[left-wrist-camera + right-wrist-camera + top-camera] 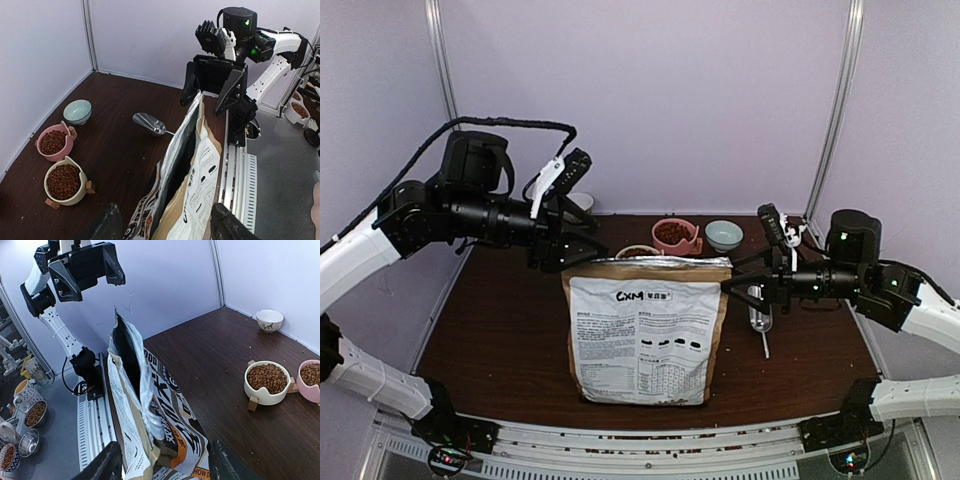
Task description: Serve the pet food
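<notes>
The pet food is reddish-brown kibble heaped in a pink bowl and in a cream bowl. The printed food bag stands upright at the table's middle with its top slit open. My left gripper is open and straddles the bag's upper left end. My right gripper is open and straddles the upper right end. A silver scoop lies empty on the table right of the bag.
An empty pale green bowl sits beside the pink one. A small white bowl sits at the back left by the wall.
</notes>
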Controlling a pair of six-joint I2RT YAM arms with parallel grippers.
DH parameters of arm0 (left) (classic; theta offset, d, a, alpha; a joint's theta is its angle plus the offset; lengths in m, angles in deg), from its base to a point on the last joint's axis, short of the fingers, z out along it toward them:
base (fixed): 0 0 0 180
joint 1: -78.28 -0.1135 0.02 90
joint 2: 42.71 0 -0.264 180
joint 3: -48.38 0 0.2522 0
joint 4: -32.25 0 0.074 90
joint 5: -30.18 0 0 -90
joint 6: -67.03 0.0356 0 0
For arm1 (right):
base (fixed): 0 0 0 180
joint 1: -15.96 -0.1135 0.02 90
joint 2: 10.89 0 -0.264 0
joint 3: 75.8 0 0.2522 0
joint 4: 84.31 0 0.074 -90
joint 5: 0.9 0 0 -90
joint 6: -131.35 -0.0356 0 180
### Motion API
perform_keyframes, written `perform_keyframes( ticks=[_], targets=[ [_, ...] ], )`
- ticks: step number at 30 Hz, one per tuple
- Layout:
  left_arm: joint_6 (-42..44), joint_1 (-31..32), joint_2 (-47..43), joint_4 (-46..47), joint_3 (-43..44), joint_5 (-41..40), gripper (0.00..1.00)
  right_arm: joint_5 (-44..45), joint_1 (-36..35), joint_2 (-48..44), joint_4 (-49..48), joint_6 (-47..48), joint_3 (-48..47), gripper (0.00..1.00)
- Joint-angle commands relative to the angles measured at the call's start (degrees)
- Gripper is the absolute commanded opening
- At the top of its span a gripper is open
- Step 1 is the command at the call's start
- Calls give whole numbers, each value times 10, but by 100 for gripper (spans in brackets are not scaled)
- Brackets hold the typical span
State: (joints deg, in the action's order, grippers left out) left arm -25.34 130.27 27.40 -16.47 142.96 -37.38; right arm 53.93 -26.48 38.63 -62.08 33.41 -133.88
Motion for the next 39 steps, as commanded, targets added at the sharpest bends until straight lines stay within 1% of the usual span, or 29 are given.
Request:
perform_keyframes(
  ticks=[1,2,4,12,16,20,28,34,36,39],
  targets=[
    [18,10,21,1,40,4,63,-27,2,11,-49,11,-18,56],
    [19,12,25,0,43,4,63,-28,2,15,-49,10,-21,51],
    [19,16,33,0,50,5,63,-33,2,25,-48,11,-29,44],
    [20,24,57,-11,68,3,63,-52,2,35,-46,9,-40,27],
    [21,28,81,-23,92,12,63,-68,2,40,-39,9,-47,12],
    [29,39,115,-44,126,13,64,-80,2,40,-15,17,-55,0],
    [47,59,205,-79,216,46,65,-81,2,30,-20,21,-51,0],
    [81,83,301,-142,308,59,66,-88,2,29,-31,16,-52,0],
    [89,88,323,-159,332,62,66,-90,2,30,-32,16,-52,0],
    [97,89,342,-160,350,72,66,-94,2,29,-33,14,-52,0]
  ],
)
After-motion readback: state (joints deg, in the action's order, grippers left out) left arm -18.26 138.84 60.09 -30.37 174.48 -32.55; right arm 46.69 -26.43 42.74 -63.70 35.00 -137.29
